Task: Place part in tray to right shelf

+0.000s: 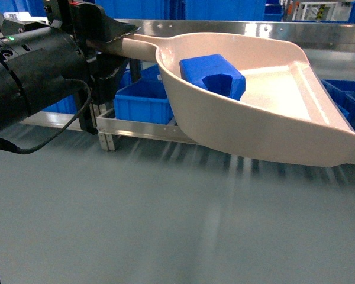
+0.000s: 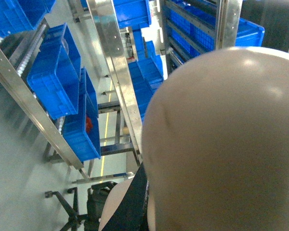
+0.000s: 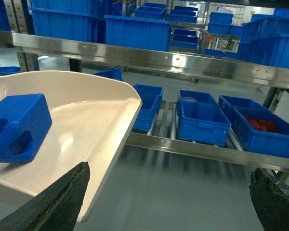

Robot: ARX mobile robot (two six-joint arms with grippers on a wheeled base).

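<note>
The part (image 1: pixel 213 76) lay loose in the tray (image 1: pixel 272 118), mid-frame. The left gripper (image 1: pixel 109 41) held the tray's handle, jaws closed on it. The right gripper (image 3: pixel 168 192) was wide open and empty. Any tilt before the right shelf (image 3: pixel 149 60) could slide the part out.

A steel shelf (image 3: pixel 192 65) runs across the far side of the scene above a grey floor (image 1: pixel 165 225). Its lower level has a flat front rail (image 3: pixel 207 150) and roller tracks, and several blue crates (image 3: pixel 202 120) sit directly on them, side by side. One crate on the right holds something red (image 3: pixel 260 124). More blue crates (image 3: pixel 135 31) stand on the upper level, behind its steel rail.
</note>
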